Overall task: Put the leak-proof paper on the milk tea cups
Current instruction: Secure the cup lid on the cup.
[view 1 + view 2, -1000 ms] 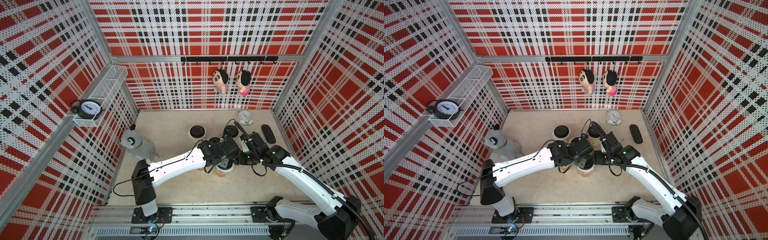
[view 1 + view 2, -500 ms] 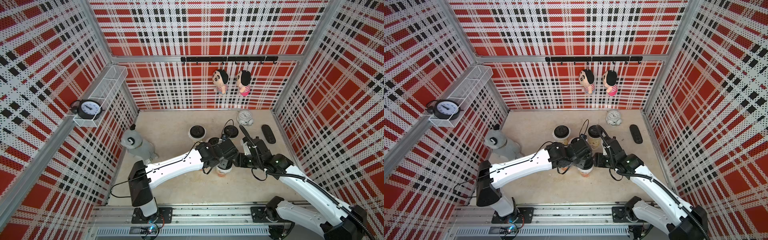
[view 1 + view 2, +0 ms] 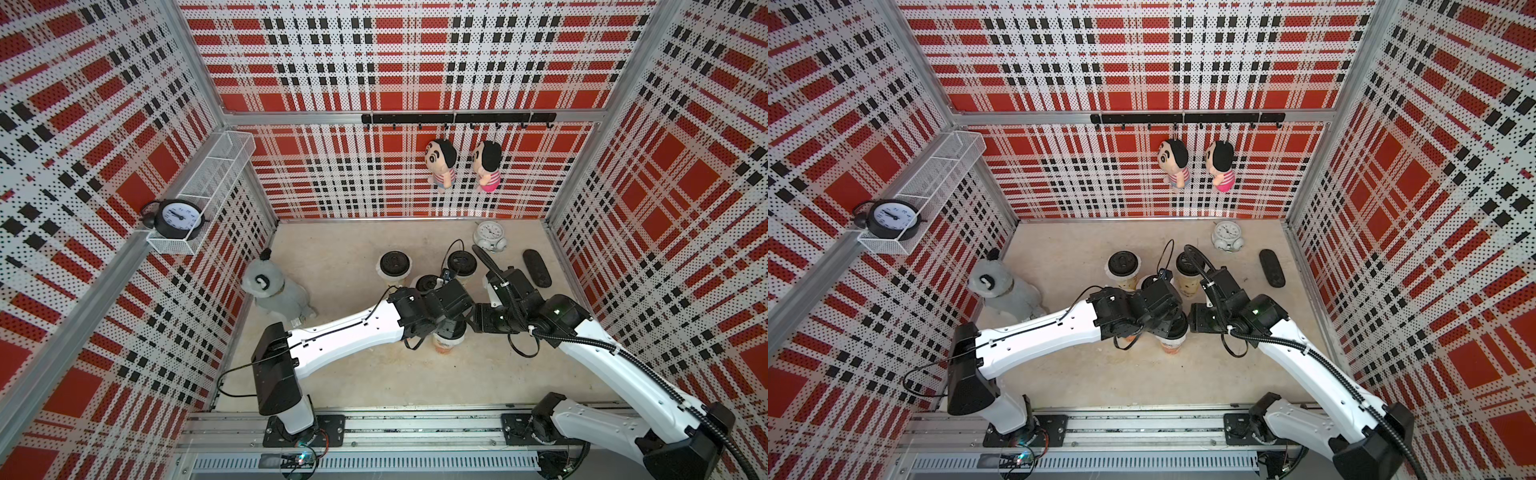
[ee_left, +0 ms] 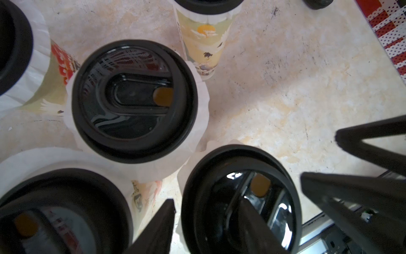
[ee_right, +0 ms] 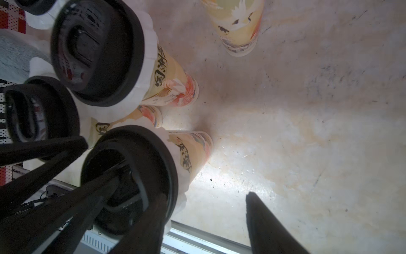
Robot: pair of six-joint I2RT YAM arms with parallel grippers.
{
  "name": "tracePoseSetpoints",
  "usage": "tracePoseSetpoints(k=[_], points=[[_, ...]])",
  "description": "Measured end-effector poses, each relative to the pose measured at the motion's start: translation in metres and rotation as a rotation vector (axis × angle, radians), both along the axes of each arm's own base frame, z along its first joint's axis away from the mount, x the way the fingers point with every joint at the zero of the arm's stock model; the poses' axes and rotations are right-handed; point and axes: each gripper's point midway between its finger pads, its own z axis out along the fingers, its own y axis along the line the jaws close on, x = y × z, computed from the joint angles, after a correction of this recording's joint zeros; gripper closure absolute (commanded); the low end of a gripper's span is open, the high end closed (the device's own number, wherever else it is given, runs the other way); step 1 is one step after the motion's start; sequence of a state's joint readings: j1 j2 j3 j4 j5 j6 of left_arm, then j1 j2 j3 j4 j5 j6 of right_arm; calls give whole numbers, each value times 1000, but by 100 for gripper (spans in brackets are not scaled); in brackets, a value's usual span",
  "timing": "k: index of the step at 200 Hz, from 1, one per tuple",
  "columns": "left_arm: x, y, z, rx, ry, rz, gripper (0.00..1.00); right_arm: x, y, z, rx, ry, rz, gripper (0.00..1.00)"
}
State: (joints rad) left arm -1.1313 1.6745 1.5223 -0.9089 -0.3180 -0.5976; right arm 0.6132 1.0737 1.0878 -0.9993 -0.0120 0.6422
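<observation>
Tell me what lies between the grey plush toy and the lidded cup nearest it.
Nothing: in both top views only bare beige floor separates the grey plush toy from that lidded cup.

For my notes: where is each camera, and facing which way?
Both top views: overhead, facing down at beige floor; white left arm, right arm show.
Left wrist: on left arm, facing down at black-lidded paper cups; left gripper shows.
Right wrist: on right arm, facing down; right gripper shows.
Shared by wrist views: the same black round lid.
</observation>
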Motion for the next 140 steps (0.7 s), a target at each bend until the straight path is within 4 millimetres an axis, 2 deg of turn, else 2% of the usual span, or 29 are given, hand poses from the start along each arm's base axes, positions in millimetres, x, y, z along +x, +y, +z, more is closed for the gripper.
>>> tracePoseSetpoints(k=[15,32,108,140], points=[[0,0,0,-1,0,0,49,2,2,12,13,-22,5,39],[0,0,0,-2,-1,0,49,2,4,15,25,-24,15,38],[0,0,0,-8,-3,-1,49,7,32,5,84,21,77,38],[0,0,0,-9,-2,-1,49,6,42,-11,89,54,98,39]])
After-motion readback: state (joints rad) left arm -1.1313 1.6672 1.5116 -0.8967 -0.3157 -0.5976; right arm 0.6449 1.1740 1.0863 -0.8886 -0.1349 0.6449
